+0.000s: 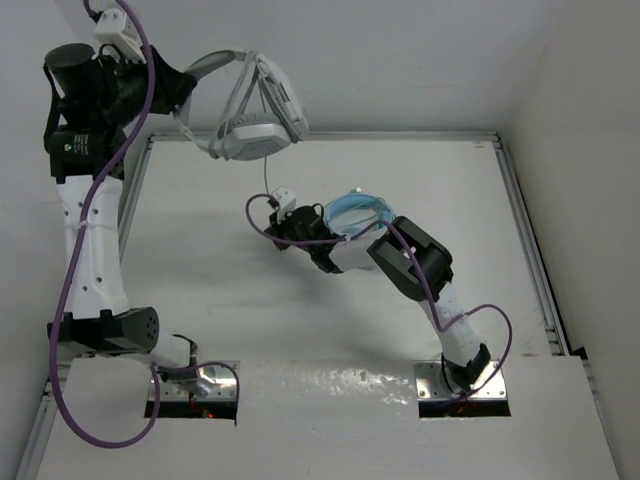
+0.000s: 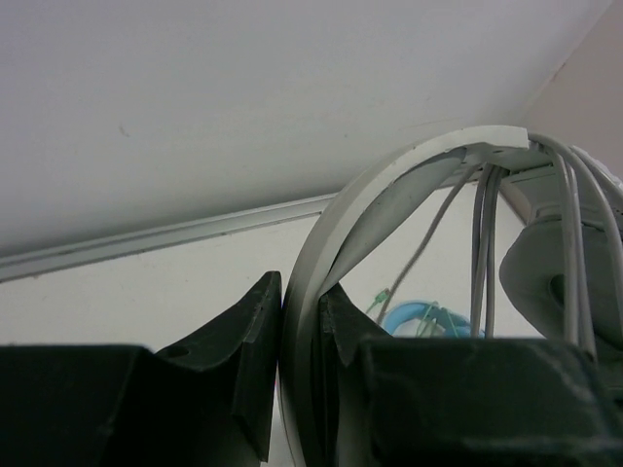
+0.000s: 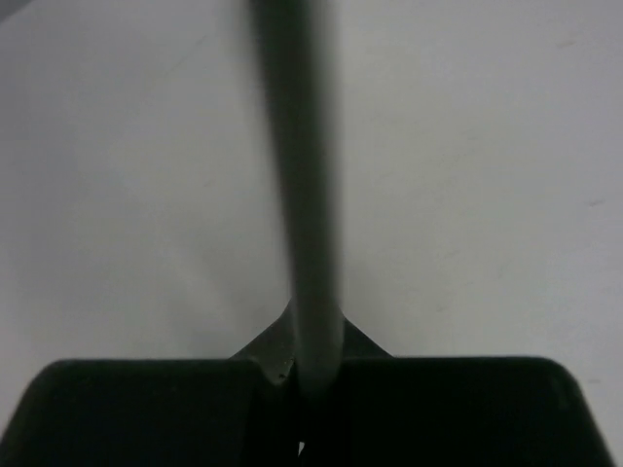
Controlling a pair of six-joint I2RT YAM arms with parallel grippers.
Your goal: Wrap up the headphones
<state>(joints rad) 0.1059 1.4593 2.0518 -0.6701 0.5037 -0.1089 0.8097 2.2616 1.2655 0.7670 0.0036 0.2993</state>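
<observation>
**Status.** The headphones [image 1: 255, 115] are off the desk [image 1: 200, 260], held in the air over its far left area. The left fingers [image 2: 268, 311] are closed on the headband [image 2: 409, 161], one on each face of the band, with no gap showing. The ear cups [image 1: 250, 138] hang to the right of this grip. The right fingers [image 3: 277, 360] are pinched on the cable [image 1: 267, 172], which runs straight out from between them. In the top view this strand drops from the ear cups to the right arm and looks nearly taut.

**Step in hand.** Several grey strands already cross the headband in the left wrist view. The job is therefore judged to be partway through winding, with at least one length of cable left free between the ear cups and the right fingers. How much cable remains past the right grip cannot be told.

**Next move.**
1. Hold the left grip firm and the headband steady, as it is the anchor for each turn.
2. Carry the cable with the right arm around the headband and lay the new turn beside the existing strands.
3. Keep light tension, because slack would probably let earlier turns loosen.
4. Let the cable slide through the right fingers, or regrip further along, as the free length shortens.

**Caution.** The blue coils [image 1: 355, 212] lie on the desk just under the right arm. Route the right arm clear of them.
</observation>
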